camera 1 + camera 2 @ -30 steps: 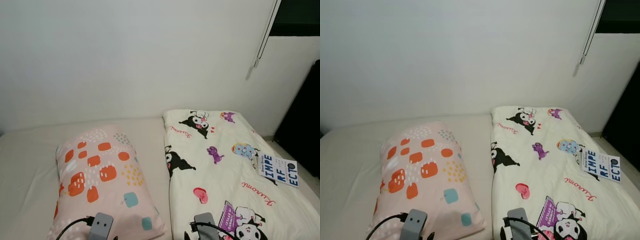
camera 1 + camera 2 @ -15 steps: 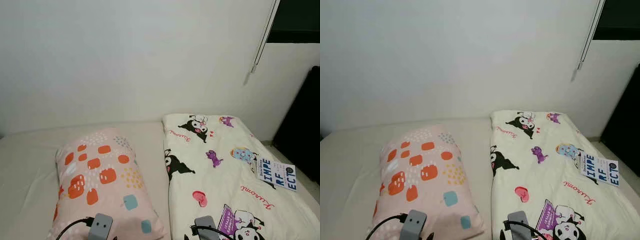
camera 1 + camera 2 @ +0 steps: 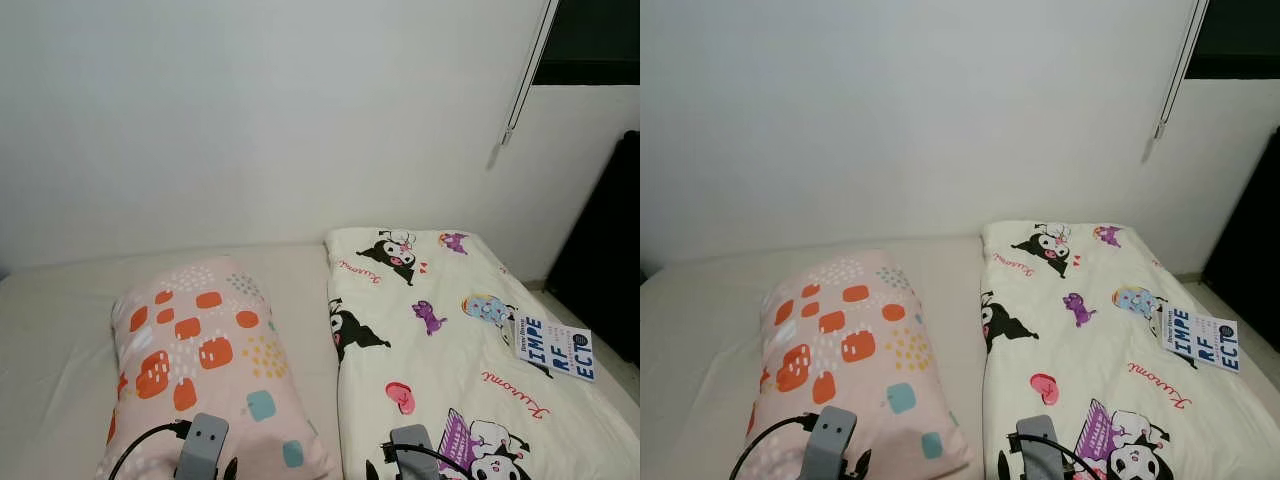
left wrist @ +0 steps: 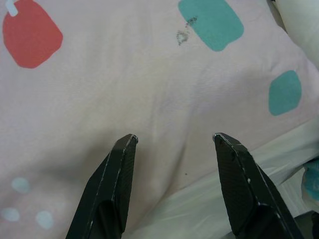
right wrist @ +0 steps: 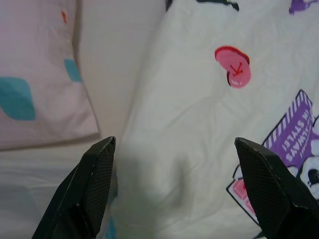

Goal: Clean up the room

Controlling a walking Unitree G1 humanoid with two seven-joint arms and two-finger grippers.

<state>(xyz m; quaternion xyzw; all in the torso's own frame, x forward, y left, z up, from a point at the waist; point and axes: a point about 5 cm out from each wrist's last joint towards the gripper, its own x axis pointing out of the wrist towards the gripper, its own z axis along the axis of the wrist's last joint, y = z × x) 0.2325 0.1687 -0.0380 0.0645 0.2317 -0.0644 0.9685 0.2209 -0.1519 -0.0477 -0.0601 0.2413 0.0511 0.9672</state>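
Pink patterned pillow (image 4: pixel 149 74) is lying under the left gripper (image 4: pixel 174 139), fingers spread; the right gripper (image 5: pixel 174 149), fingers wide apart, is hovering over a white cartoon-print quilt (image 5: pixel 209 114).

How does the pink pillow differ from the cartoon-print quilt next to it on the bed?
The pink pillow has orange and teal blotches; the folded quilt is cream with cartoon characters. The pillow lies on the robot's left, the quilt on its right. The quilt reaches longer and wider than the pillow and has a book lying on it; the pillow has none. Both lie lengthwise on the bed, each with an open pincer over it: left pincer, right pincer.
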